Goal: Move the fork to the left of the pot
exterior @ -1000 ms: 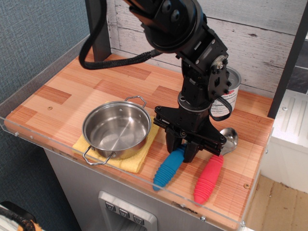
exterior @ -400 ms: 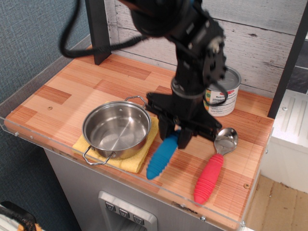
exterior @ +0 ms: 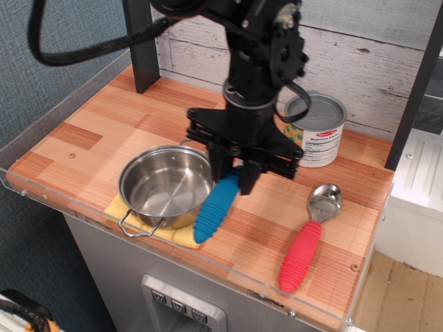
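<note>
One gripper point(exterior: 235, 178) clamping fork point(exterior: 215, 207), labelled can point(exterior: 317, 131)

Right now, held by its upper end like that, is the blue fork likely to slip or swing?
The fork probably stays stiff, its thick handle hanging tilted without bending. The gripper holds the smooth part above the ribs, and a grip near one end may let it pivot.
</note>
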